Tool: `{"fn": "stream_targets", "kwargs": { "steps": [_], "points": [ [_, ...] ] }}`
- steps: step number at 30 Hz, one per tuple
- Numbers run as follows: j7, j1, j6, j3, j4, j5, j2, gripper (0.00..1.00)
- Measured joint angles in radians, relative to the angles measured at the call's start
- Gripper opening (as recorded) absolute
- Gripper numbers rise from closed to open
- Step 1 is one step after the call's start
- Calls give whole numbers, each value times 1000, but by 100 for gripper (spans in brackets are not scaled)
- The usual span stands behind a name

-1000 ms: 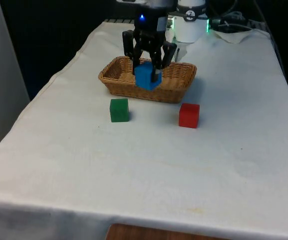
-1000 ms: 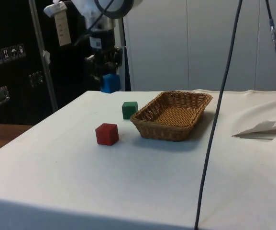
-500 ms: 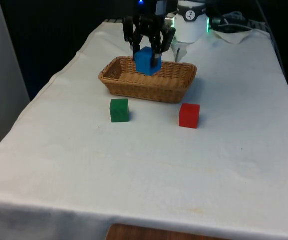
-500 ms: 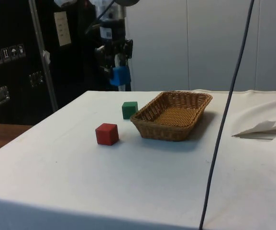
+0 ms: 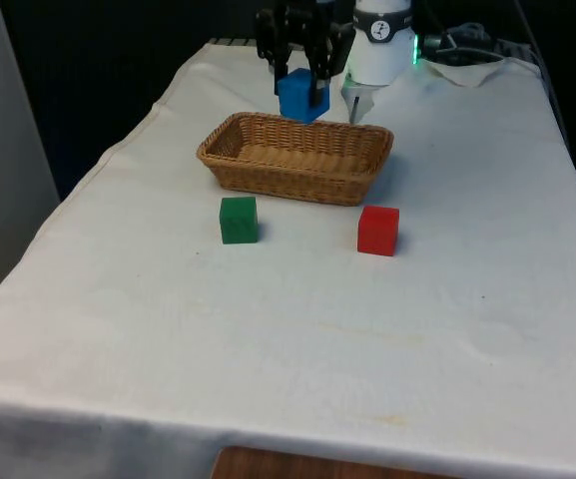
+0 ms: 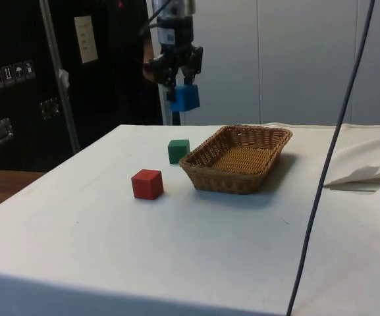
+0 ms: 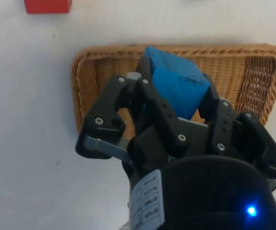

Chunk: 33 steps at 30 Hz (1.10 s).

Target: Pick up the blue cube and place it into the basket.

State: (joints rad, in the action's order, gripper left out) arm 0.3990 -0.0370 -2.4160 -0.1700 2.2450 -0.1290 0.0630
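Across the front view's centre lies the white-clothed table (image 5: 297,339). Wicker basket (image 5: 295,157) sits upper centre of that frame, nothing in it. Black gripper (image 5: 302,82) hangs at the top edge high by the basket's front rim, clamped on the blue cube (image 5: 302,95), which is tilted and airborne. Green cube (image 5: 239,220) and red cube (image 5: 378,231) rest just before the basket, well apart.

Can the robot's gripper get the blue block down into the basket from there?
Probably yes. The gripper holds the blue block high by the front rim of the basket, whose open top has nothing over it.
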Motion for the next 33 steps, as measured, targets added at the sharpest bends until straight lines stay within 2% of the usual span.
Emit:
{"fn": "stream_targets", "kwargs": {
  "steps": [16, 33],
  "points": [
    [-23, 11, -26, -15, 179, -13, -145, 3],
    [-74, 19, -157, -60, 295, -13, -149, 3]
  ]
}}
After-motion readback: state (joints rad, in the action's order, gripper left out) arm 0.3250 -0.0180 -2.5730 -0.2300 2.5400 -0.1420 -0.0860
